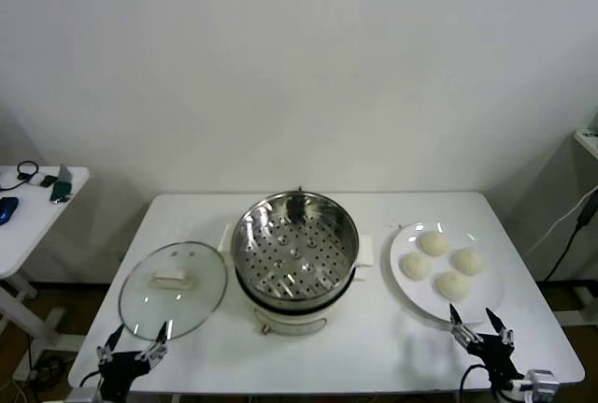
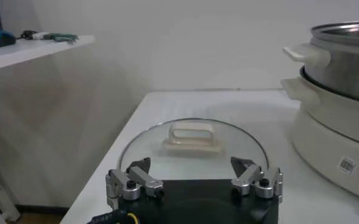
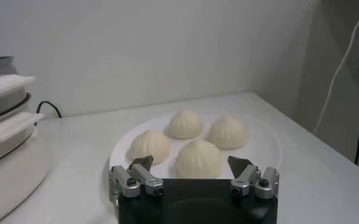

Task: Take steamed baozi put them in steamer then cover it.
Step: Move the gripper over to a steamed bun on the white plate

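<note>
four cream-white steamed baozi (image 1: 442, 264) sit on a flat white plate (image 1: 488, 298); shiny steel steamer (image 1: 294, 245) uncovered, clear glass cover (image 1: 174, 289) beside it. left gripper (image 1: 136, 347) and right gripper (image 1: 482, 323) hang spread apart, empty.

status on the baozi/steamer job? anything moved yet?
Nothing done yet. All four baozi sit on the white plate; the steamer tray is empty and the cover lies on the table to its left. Left gripper and right gripper are open, holding nothing. Left: load the buns, then cover.
</note>
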You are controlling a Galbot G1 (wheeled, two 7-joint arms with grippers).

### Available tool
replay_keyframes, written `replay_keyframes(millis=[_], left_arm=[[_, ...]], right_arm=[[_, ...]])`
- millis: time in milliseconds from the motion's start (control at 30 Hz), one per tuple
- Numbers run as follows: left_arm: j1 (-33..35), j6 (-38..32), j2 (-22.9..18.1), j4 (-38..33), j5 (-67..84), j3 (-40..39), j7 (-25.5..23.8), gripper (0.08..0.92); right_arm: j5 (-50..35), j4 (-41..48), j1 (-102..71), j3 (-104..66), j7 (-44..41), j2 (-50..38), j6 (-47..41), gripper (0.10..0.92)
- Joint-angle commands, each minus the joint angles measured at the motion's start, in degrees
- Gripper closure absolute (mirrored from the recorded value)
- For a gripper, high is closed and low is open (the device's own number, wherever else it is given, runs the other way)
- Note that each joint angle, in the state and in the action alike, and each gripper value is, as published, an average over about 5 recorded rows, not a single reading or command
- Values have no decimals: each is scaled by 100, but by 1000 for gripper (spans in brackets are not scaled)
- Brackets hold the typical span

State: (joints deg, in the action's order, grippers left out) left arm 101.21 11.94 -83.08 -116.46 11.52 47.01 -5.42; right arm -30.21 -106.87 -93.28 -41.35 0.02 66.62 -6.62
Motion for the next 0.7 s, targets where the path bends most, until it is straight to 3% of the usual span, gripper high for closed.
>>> replay_keyframes(millis=[33, 233, 400, 533, 700], left_arm=[[3, 8, 37, -73, -10, -18, -7, 177], [55, -41, 71, -138, 9, -25, 1, 177], [165, -94, 52, -232, 11, -26, 5, 177], [226, -114, 23, -301, 6, -37, -1, 177], [255, -118, 31, -337, 1, -33, -5, 177]], right_arm=[[215, 322, 1453, 119, 105, -911, -937, 203], [98, 1537, 3724, 1476, -431, -2247, -1118, 203], [613, 2570, 5796, 3558, -1468, -3148, -1500, 203], [1198, 3123, 7502, 5724, -2911, -3718, -1558, 203], [2338, 4166, 9843, 8313, -5043, -3859, -278, 203]])
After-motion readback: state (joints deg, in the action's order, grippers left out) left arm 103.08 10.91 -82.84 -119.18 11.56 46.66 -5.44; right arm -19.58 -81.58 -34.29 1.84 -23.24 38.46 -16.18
